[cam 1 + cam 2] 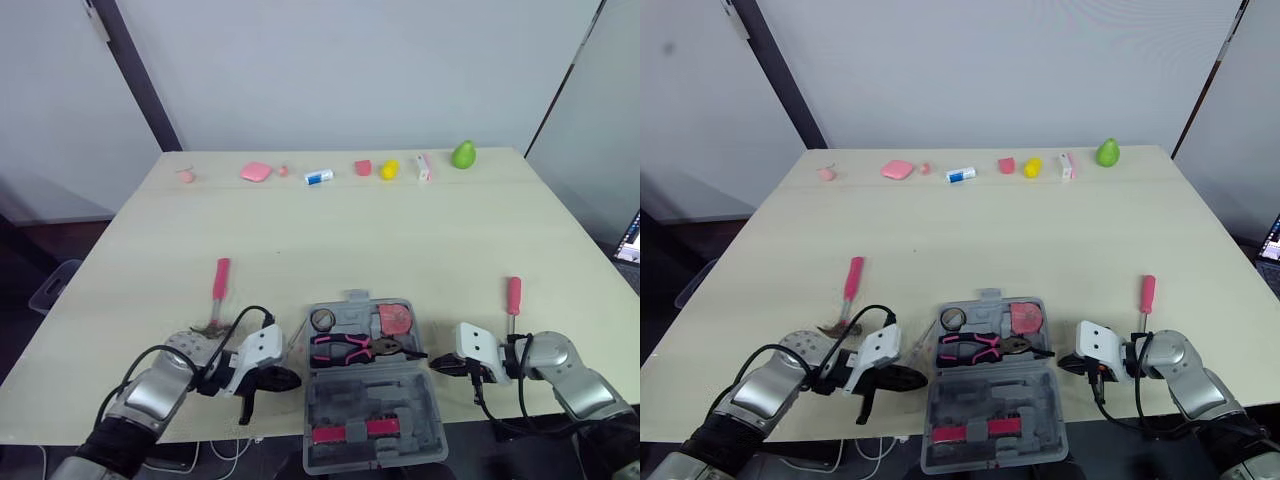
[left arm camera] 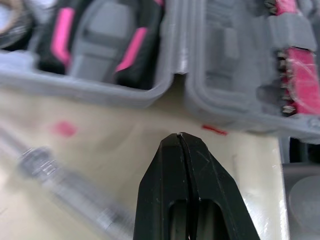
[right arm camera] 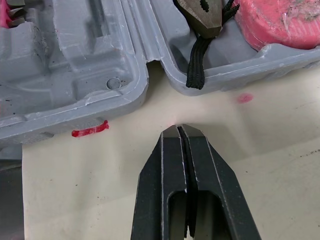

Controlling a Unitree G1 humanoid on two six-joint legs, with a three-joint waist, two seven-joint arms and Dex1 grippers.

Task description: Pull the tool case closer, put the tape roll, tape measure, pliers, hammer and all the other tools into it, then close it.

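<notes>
Tool case (image 1: 372, 402) open between left hand (image 1: 293, 380) and right hand (image 1: 434, 367), both low, each pressed together.

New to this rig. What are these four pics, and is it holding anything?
A humanoid robot with two arms, each with a two-finger gripper. Two pictures come from its head camera, over a table; two from wrist cameras, one per gripper. The open case holds pliers, a tape roll and a tape measure. A hammer lies left of it, a screwdriver right. Small items line the far edge. Left gripper and right gripper sit beside the case, shut, empty.
</notes>
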